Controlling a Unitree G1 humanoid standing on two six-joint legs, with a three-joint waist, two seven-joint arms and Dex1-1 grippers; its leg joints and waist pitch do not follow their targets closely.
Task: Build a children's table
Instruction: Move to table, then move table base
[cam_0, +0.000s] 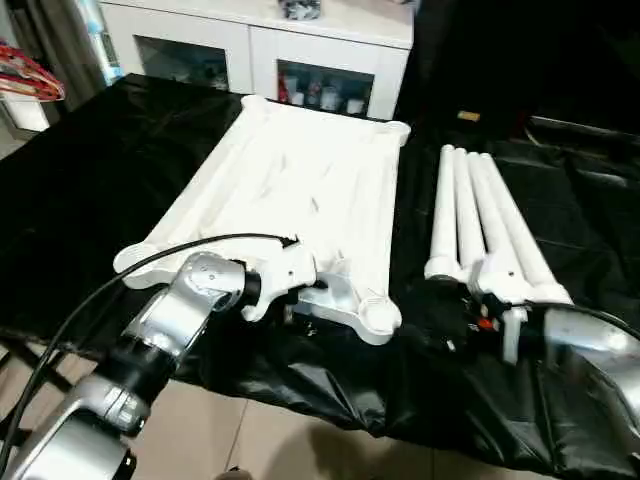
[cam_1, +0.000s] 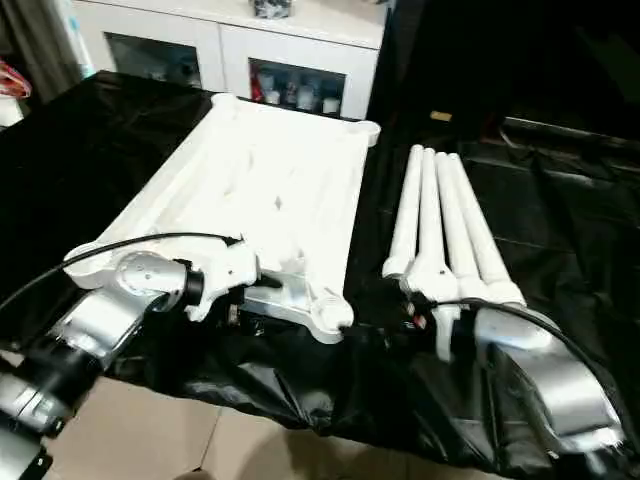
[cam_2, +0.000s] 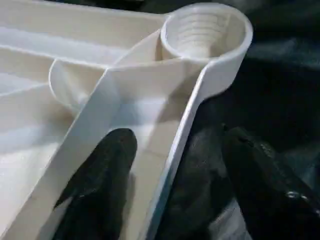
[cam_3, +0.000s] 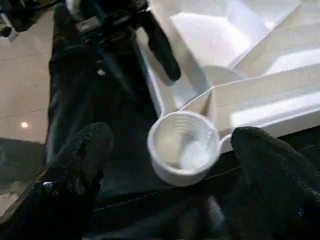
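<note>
— On black cloth, centre: table top (cam_0: 300, 190), ribbed underside up, sockets exposed for fitting. Legs?

— Four tube legs (cam_0: 480, 225), laid together right of it, none fitted.

— Grippers?

— Left gripper (cam_2: 172, 195) straddles the near rim, parted, nothing clamped. Right gripper (cam_3: 165, 175), spread wide, empty, is aimed at the near-right socket (cam_3: 182, 147).

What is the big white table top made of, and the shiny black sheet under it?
The table top looks like moulded white plastic with a smooth, slightly glossy finish: its ribs, walls and round corner socket seem cast as one piece. The black sheet is probably thin plastic film or coated fabric: it wrinkles, folds and catches bright glints.
</note>
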